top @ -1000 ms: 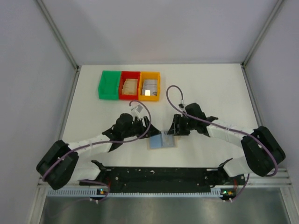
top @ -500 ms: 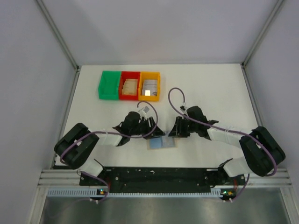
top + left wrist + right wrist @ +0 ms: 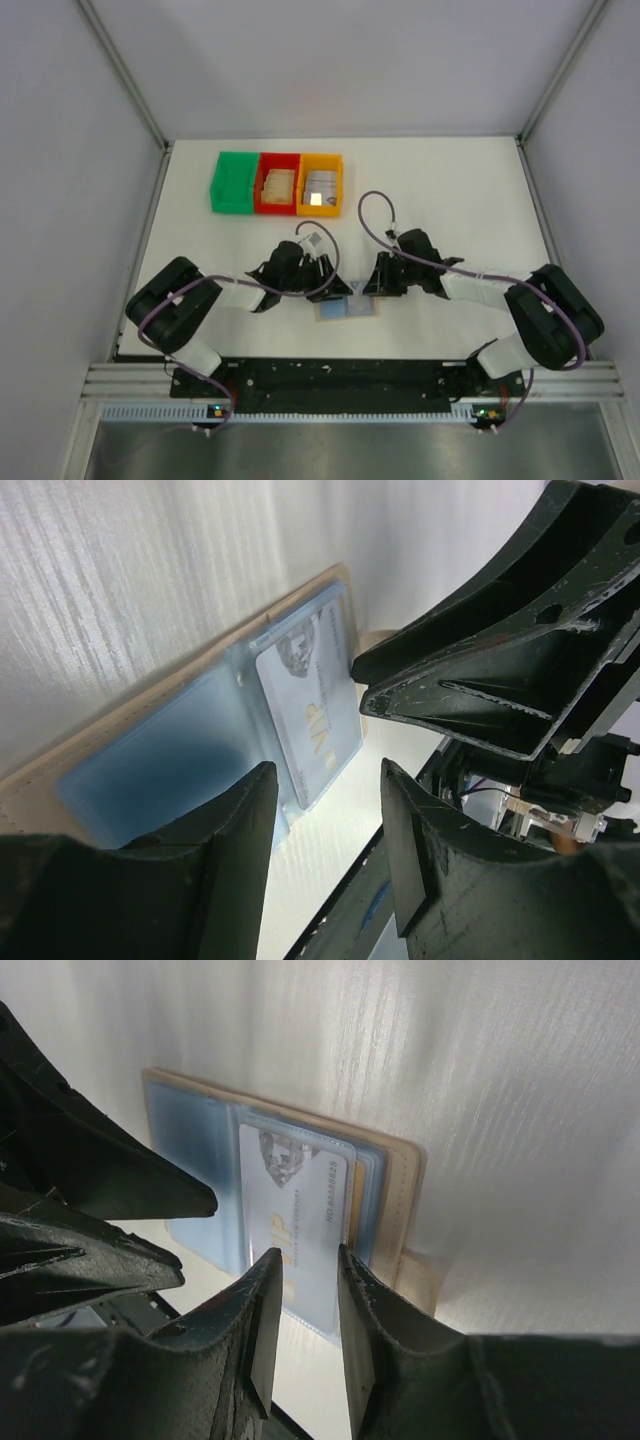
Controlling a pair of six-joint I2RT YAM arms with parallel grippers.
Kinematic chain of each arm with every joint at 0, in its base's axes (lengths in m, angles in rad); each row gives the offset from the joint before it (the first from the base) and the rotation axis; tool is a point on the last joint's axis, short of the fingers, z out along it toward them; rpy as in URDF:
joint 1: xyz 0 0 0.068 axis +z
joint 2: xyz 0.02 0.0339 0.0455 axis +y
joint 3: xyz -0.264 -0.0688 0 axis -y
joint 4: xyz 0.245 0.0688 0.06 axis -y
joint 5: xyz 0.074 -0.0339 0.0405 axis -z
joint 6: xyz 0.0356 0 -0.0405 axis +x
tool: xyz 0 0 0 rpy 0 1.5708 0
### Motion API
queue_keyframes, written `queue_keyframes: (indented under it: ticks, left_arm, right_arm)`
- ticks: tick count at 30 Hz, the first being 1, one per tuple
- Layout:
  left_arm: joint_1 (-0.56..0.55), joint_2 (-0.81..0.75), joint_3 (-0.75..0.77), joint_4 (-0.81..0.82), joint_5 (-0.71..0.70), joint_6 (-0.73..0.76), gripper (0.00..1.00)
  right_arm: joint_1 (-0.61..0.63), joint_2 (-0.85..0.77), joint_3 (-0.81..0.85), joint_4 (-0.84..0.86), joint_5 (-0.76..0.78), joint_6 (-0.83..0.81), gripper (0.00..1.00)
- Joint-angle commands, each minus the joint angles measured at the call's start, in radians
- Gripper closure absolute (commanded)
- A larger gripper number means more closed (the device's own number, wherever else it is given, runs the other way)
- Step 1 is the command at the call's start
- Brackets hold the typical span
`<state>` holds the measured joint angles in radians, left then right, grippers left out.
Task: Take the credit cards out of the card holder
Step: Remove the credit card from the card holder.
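Card holder (image 3: 349, 308) lies open flat, silver card (image 3: 305, 725) poking past its pocket edge. Left gripper (image 3: 325, 780) partly open at 11 o'clock, right gripper (image 3: 308, 1255) at 1 o'clock, grip unclear.

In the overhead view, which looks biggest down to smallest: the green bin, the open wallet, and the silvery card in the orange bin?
1. The green bin and the card holder: about alike; the holder is partly covered, so I won't rank them.
2. The silvery card in the orange bin: clearly smallest.
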<state>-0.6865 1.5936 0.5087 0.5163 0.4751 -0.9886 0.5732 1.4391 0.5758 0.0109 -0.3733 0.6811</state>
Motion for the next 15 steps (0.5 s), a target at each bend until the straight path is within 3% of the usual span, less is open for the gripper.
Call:
queue_keyframes:
  ticks: [1, 12, 15]
  left_arm:
    - [-0.002, 0.026, 0.031, 0.027, 0.014, 0.016, 0.5]
    - [-0.002, 0.088, 0.031, 0.079, 0.046, -0.019, 0.5]
    - [-0.002, 0.094, 0.022, 0.111, 0.054, -0.033, 0.55]
  right_arm:
    - [-0.007, 0.018, 0.006, 0.027, 0.016, -0.017, 0.71]
    - [-0.007, 0.038, -0.014, 0.07, -0.022, 0.003, 0.73]
    - [-0.007, 0.04, -0.017, 0.072, -0.026, 0.008, 0.73]
